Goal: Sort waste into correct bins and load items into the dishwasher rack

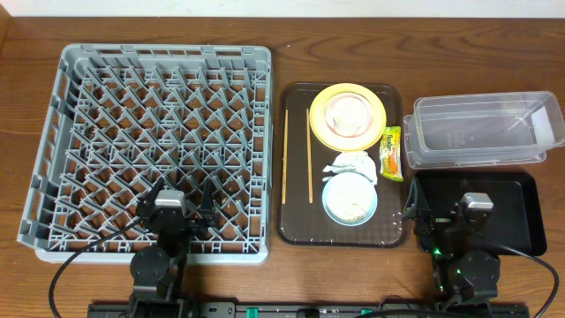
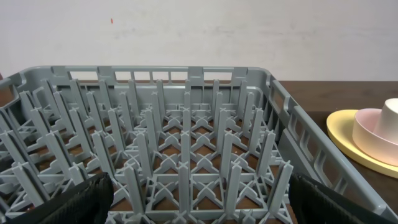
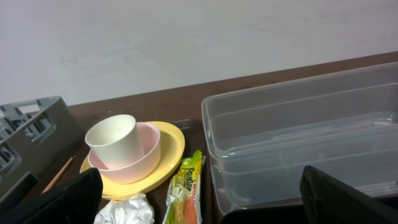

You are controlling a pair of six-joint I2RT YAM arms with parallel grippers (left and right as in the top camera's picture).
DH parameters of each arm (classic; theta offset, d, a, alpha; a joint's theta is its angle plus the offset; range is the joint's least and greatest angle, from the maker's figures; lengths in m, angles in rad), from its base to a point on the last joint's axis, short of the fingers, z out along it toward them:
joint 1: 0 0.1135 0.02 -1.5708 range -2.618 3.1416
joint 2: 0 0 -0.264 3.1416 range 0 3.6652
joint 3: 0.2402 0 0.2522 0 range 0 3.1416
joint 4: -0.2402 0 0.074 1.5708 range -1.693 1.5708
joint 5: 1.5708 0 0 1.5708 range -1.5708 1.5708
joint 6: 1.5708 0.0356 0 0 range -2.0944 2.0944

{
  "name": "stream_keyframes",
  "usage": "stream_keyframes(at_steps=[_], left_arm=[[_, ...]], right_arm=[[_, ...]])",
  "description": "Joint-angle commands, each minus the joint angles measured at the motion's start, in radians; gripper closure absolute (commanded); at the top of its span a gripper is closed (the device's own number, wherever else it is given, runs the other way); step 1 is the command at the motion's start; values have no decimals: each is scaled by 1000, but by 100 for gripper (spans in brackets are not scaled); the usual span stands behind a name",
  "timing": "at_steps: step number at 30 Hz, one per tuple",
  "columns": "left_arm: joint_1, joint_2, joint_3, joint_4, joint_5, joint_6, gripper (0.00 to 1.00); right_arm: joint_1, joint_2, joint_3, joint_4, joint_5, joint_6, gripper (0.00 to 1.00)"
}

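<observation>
The grey dishwasher rack lies at left and fills the left wrist view. On the brown tray, the yellow plate carries a pale bowl with the cream cup inside. Two chopsticks lie beside it. The napkin, the wrapper and the blue bowl holding rice scraps sit in front. The clear tub and black tub stand at right. My left gripper is open over the rack's near edge. My right gripper is open over the black tub.
The dark brown serving tray sits between the rack and the tubs. The wrapper lies close against the clear tub's left wall. A wall stands behind the table's far edge.
</observation>
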Motion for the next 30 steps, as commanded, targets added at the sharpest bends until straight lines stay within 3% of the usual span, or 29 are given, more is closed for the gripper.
stream_keyframes(at_steps=[1, 8, 14, 23, 30], left_arm=[[-2, -6, -13, -40, 2, 13, 9], [-2, -6, -13, -34, 49, 3, 9], [-2, -6, -13, -17, 256, -165, 9], [-2, -6, -13, 5, 268, -196, 9], [-2, -6, 66, 9, 275, -337, 9]], right_arm=[[-6, 5, -1, -3, 10, -4, 1], [-6, 5, -1, -3, 10, -5, 1], [-6, 5, -1, -2, 10, -5, 1], [-6, 5, -1, -3, 10, -5, 1], [-6, 5, -1, -3, 10, -5, 1]])
